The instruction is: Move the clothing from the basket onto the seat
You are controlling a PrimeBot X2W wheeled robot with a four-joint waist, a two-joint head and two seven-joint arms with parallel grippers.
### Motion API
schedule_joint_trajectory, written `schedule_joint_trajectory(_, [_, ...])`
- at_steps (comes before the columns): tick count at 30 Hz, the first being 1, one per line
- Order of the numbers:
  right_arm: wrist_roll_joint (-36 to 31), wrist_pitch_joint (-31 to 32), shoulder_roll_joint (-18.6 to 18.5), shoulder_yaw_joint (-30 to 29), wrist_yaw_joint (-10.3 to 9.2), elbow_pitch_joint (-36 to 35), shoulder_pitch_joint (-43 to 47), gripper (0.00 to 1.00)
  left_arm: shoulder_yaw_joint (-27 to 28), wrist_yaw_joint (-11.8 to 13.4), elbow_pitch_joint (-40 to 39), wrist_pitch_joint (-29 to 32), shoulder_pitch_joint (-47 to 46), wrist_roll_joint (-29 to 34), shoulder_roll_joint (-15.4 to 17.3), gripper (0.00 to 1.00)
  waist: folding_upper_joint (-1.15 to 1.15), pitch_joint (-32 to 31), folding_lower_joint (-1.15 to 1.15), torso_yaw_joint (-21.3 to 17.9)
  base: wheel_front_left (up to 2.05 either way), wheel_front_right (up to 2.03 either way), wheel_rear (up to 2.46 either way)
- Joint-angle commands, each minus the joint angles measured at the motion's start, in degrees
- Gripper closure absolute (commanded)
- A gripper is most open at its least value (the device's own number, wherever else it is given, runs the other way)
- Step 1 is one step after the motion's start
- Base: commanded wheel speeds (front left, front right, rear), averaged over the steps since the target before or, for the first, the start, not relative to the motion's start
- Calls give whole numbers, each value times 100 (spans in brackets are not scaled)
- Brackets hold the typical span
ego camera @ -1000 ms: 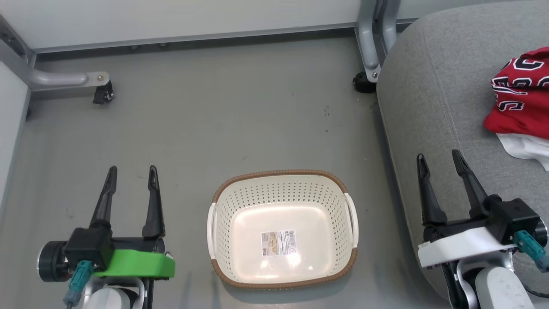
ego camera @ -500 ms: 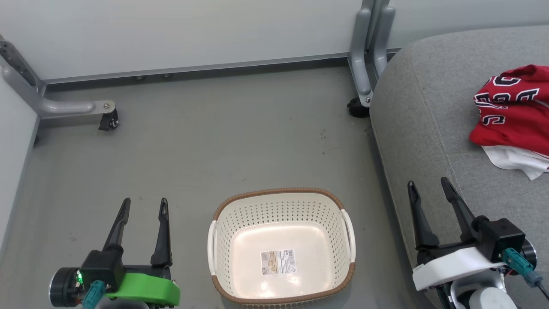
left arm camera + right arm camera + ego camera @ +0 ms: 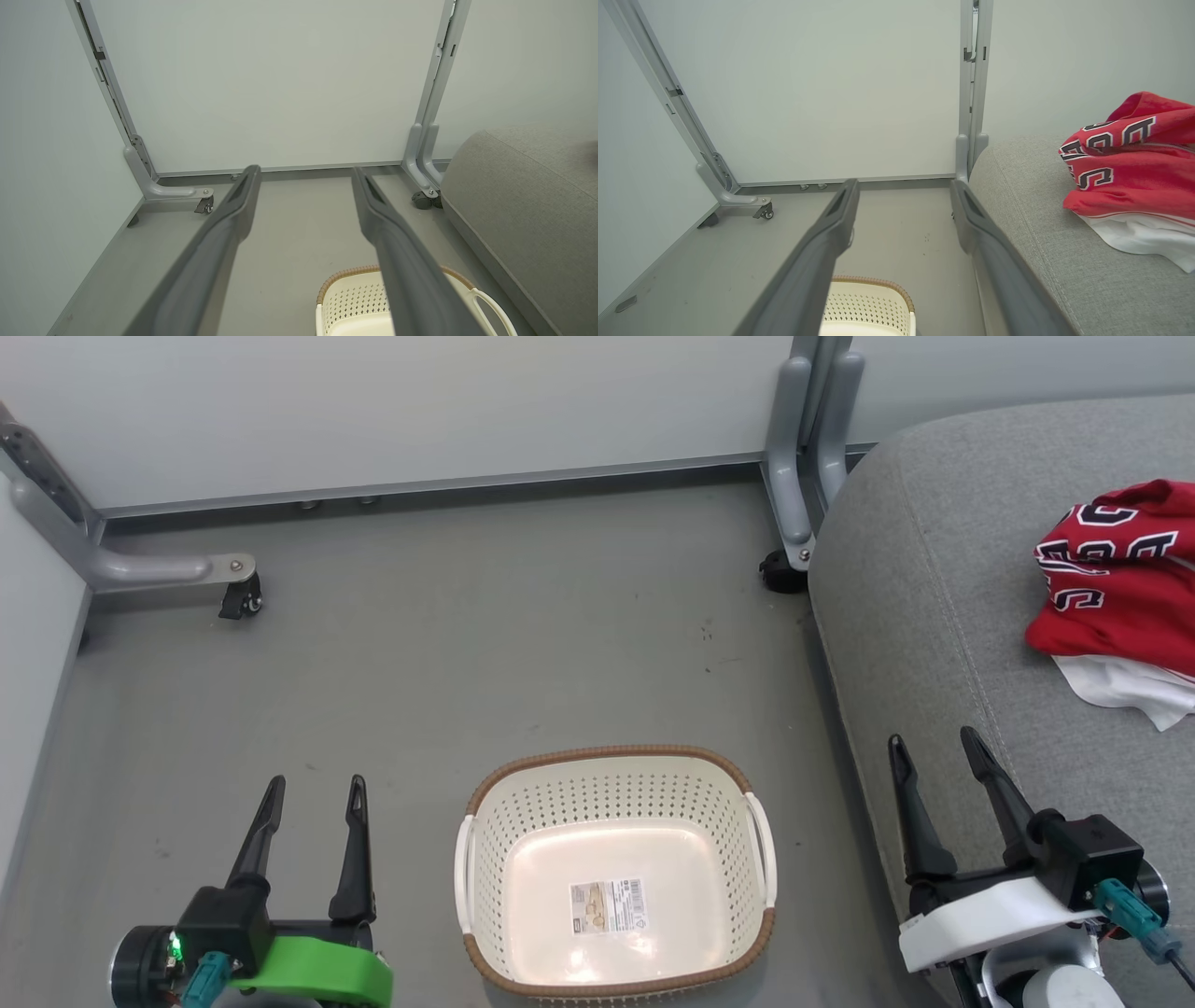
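**Clothing** (image 3: 1116, 588): red heap with black-and-white block lettering and a white layer beneath. Lies on the seat (image 3: 934, 616), well in from its left edge and well apart from the basket.

**Basket** (image 3: 607, 782): stands on the floor (image 3: 467, 644) near the seat's left edge, not touching it. Holds nothing but the label sticker (image 3: 608, 905) on its bottom.

**Left claw** (image 3: 317, 784): fingers apart, grasping nothing, over the floor to the left of the basket.

**Right claw** (image 3: 934, 739): fingers apart, grasping nothing, over the seat's near left edge.

**Progress, as judged:** transfer appears not to have started, with the basket empty and the garments on the seat. Heap runs past the head view's right side, so its full extent is not checkable.
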Motion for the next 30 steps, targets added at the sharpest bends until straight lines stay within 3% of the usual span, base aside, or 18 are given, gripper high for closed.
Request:
schedule_joint_trajectory(1, [11, 19, -8, -3, -6, -31, 59, 0, 21, -35, 5, -3, 25, 20, 3, 0, 0, -2, 0, 3, 0, 0, 0])
schedule_joint_trajectory(13, [91, 45, -8, 2, -6, -24, 40, 0, 68, -65, 75, -3, -36, 66, -34, 0, 0, -31, 0, 12, 0, 0, 0])
schedule_joint_trajectory(14, [67, 38, 0, -3, 0, -15, 1, 100, 54, -49, 66, 0, -5, 33, -42, 100, 0, -31, 0, 13, 0, 0, 0])
schedule_joint_trajectory(16, [70, 38, 15, 2, 0, 81, 12, 100, 49, -47, 179, 2, 9, 20, -55, 100, 0, -32, 0, 13, 0, 0, 0])
schedule_joint_trajectory(30, [1733, 220, -96, -3, -1, 302, -135, 100, 213, -85, 264, 403, -128, -1553, -54, 100, 0, -88, 0, 18, 0, 0, 0])
